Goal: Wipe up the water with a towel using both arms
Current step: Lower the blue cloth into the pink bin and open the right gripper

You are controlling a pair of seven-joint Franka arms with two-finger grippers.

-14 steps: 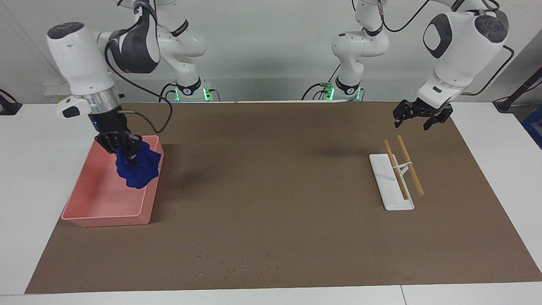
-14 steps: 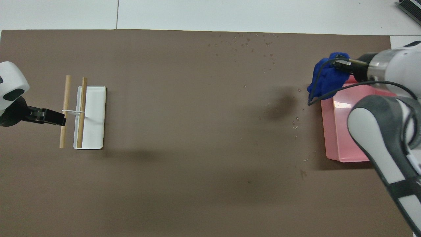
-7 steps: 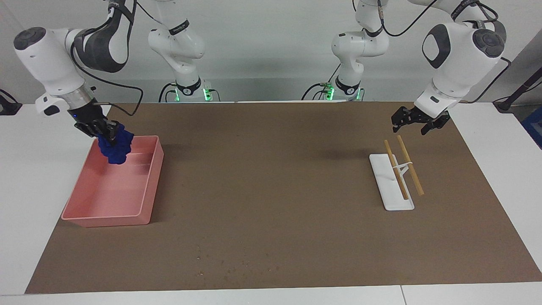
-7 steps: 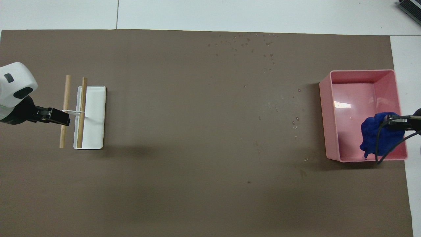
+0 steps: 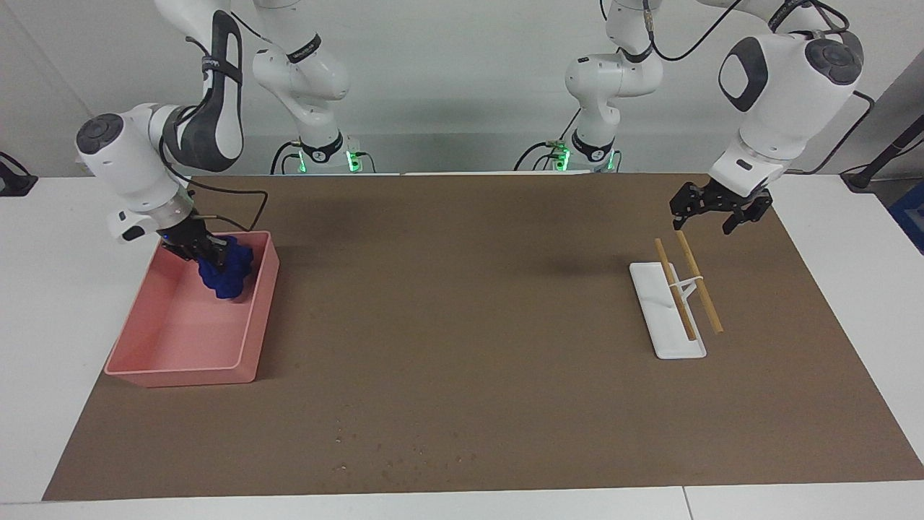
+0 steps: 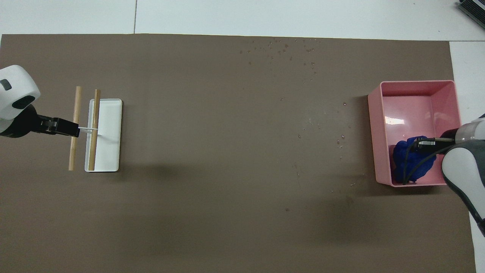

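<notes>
Blue towel (image 5: 225,275): soft, light, bunched, pinched by our right gripper (image 5: 204,252) over the pink bin (image 5: 254,334) at its robot-side end, best kept held by the bunched top; left gripper (image 5: 711,208), spread, waits above the white rack (image 5: 658,318).

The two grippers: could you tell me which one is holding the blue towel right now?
The right gripper, down in the pink bin, is shut on the towel. The left gripper holds nothing, hovering over the rack's wooden sticks.
</notes>
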